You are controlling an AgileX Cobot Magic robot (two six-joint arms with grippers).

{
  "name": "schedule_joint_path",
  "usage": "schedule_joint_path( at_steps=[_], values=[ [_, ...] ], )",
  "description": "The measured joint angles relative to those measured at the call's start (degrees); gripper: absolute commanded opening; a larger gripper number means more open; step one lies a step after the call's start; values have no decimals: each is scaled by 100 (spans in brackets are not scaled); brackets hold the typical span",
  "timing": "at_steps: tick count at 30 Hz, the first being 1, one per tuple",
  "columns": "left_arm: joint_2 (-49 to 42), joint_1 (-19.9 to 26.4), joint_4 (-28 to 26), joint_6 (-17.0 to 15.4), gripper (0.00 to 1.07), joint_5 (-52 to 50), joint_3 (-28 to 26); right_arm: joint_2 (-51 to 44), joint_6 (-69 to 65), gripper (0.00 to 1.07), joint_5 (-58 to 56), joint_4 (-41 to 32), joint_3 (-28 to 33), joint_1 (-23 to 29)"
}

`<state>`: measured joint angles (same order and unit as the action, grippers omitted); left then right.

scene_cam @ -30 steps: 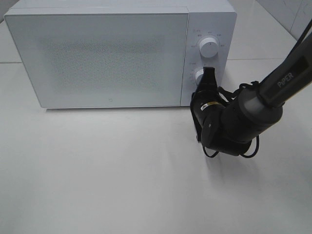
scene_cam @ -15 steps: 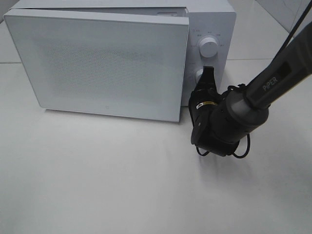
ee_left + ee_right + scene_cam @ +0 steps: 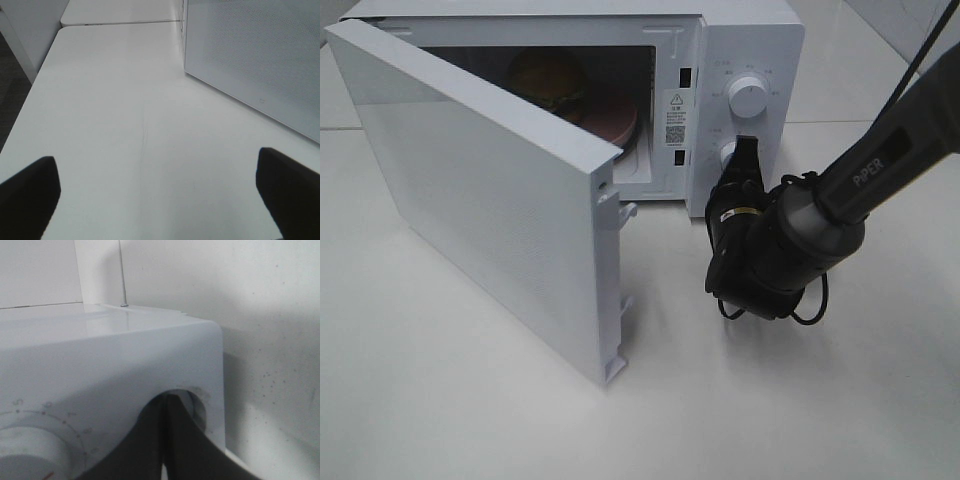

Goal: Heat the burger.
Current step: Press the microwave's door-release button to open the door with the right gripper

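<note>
Microwave door point(image 3: 490, 200) wide open, burger point(image 3: 548, 78) inside, right end effector point(image 3: 747, 150) closed at knob point(image 3: 727, 153), left end effector point(image 3: 157, 172) spread

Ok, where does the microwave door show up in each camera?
Exterior high: the door stands open, angled across the left and centre.
Left wrist: the door's dotted face fills the upper right of the picture.
Right wrist: not in it; only the dial panel shows.
Shared landmark: the microwave; its dial panel also shows in exterior high.

Microwave door point(image 3: 490, 190) juts over table point(image 3: 770, 400), cavity point(image 3: 638, 172) mouth free, right arm point(image 3: 880, 170) alongside
</note>
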<state>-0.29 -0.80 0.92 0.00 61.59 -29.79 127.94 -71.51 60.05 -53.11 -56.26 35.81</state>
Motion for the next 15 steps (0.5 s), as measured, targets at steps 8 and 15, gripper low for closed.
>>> schedule_joint_path(
  at_steps=[8, 15],
  values=[
    [0, 0, 0, 0, 101, 0, 0, -206, 6, 0, -390, 195, 126, -69],
    [0, 0, 0, 0, 101, 0, 0, -573, 34, 0, -865, 481, 401, -166]
  ],
)
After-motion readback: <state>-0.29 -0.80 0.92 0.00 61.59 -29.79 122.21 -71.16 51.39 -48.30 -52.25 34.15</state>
